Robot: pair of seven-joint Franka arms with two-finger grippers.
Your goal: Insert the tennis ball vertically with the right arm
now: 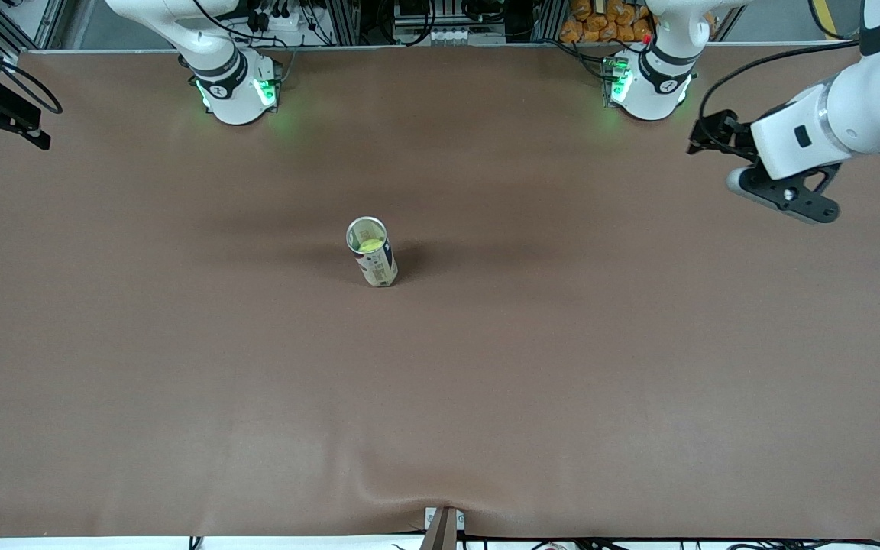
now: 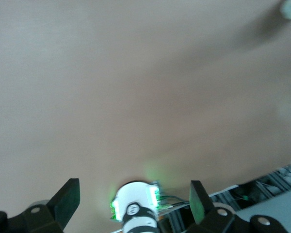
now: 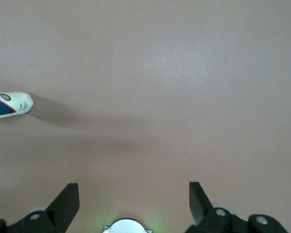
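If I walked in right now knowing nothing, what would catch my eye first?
An upright can stands alone mid-table, a yellow-green tennis ball already inside its open top. The left gripper, open and empty, hangs over the left arm's end of the table; the right gripper hangs open too, off the other edge.

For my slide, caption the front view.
Tennis ball sits inside the upright can mid-table; both arms are apart.

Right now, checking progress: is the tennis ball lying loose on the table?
No, the tennis ball shows inside the upright can, seen through its open top.
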